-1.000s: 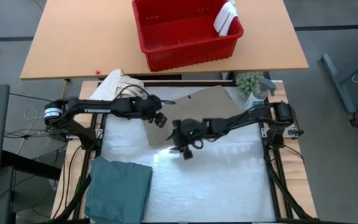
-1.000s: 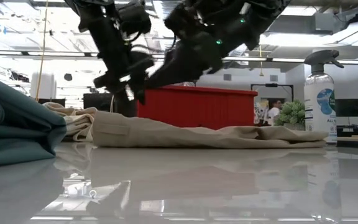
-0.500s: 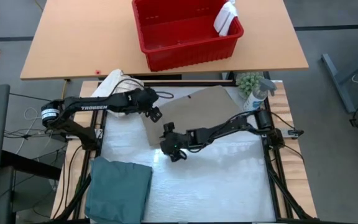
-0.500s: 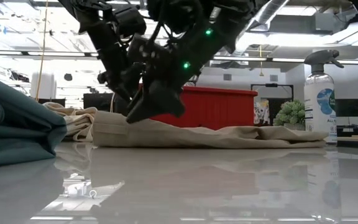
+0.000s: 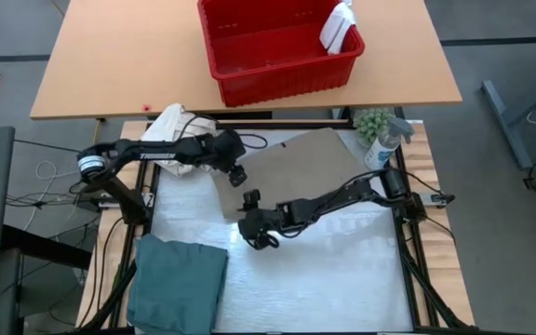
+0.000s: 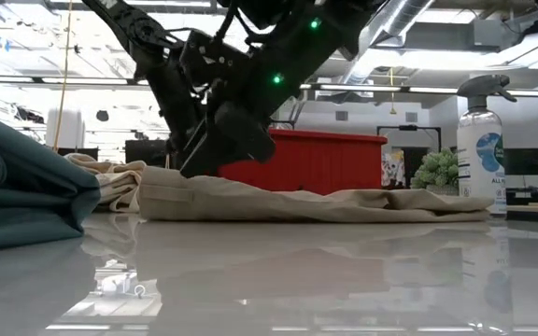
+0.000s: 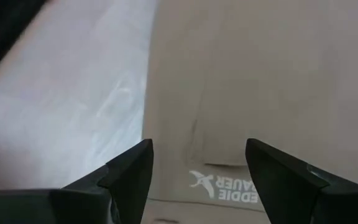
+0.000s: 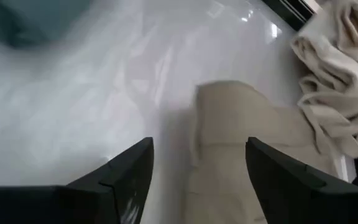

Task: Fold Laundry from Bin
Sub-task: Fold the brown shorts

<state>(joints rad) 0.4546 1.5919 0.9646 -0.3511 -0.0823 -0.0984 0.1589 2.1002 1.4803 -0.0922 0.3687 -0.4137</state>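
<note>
Khaki trousers [image 5: 296, 167] look limp, light, non-slippery: we grab the waistband corners, left claw [image 5: 237, 176] and right claw [image 5: 257, 234] both wide, empty, over them.

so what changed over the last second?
The right gripper shifted slightly leftward to the left end of the khaki trousers, jaws open, nothing held. The left gripper edged slightly toward the far edge over the trousers, open and empty. Trousers, folded teal garment, red bin and cream cloth stayed put.
</note>
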